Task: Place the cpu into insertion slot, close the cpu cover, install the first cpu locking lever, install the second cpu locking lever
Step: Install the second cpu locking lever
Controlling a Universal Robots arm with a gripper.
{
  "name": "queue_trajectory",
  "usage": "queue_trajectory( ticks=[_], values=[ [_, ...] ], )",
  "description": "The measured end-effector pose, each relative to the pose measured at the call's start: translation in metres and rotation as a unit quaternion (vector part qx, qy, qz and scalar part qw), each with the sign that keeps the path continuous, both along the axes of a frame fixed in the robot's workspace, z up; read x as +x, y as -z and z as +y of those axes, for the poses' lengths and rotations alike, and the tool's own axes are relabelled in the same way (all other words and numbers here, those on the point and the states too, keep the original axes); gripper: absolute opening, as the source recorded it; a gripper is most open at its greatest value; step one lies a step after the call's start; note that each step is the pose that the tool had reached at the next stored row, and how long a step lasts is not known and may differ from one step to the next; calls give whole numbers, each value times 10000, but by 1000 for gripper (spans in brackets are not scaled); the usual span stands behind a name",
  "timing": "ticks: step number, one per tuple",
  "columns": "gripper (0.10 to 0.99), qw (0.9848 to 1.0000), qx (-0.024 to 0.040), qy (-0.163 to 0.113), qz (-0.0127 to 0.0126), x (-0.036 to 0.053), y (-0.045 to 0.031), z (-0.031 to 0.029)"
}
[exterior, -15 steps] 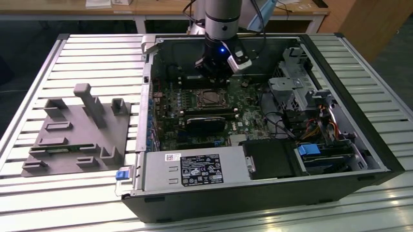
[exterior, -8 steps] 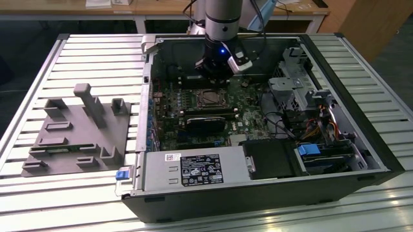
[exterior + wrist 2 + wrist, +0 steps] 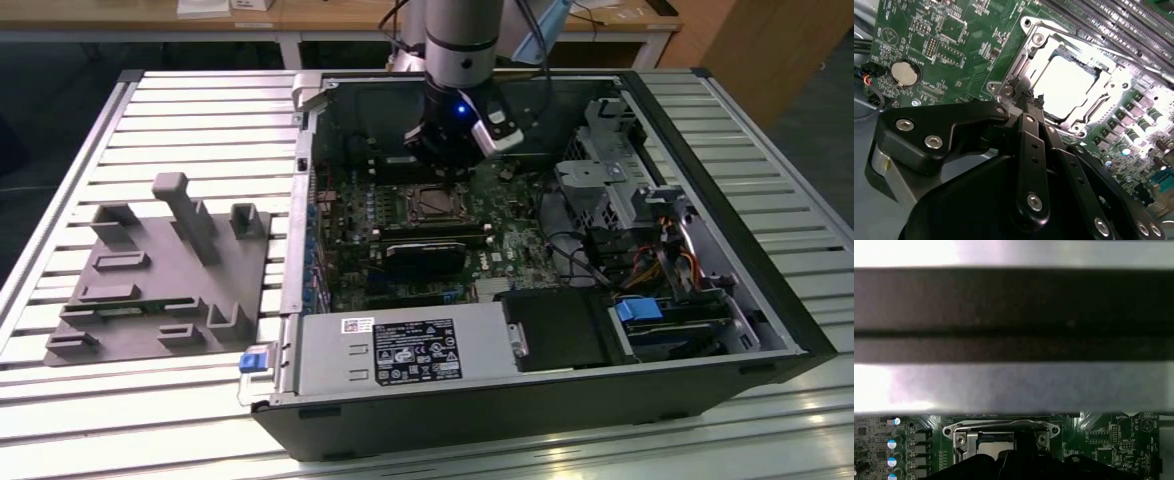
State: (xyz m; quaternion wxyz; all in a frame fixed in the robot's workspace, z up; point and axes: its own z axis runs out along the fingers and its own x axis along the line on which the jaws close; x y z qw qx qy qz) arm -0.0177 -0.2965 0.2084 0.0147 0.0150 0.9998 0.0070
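Pincer: you have the pincer (image 3: 1033, 100) at centre frame in the second wrist view, fingers pressed together, tips just beside the socket's corner, pinching nothing.
Cpu: your cpu (image 3: 1066, 87) lies flat in the insertion slot (image 3: 1026, 75), right of centre.
Cpu cover: the cpu cover (image 3: 1106, 87) frames the chip, lying down over it.
Exterior view: you see the socket at centre frame, inside the open computer case (image 3: 694, 100) on the slatted surface (image 3: 200, 110), directly below the arm.

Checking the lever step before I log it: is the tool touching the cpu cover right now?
Cannot tell. In the second wrist view the tool ends at the edge of the cpu cover, but its tips overlap the frame there, hiding any contact or gap.
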Motion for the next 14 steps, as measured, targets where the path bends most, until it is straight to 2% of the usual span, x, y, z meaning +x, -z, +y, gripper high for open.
queue_trajectory(
  ticks=[6,9,14],
  values=[
    [106,10000,0,0,0,0,-21,-25],
    [106,10000,0,0,0,0,-85,-25],
    [106,10000,0,0,0,0,-243,-25]
  ],
)
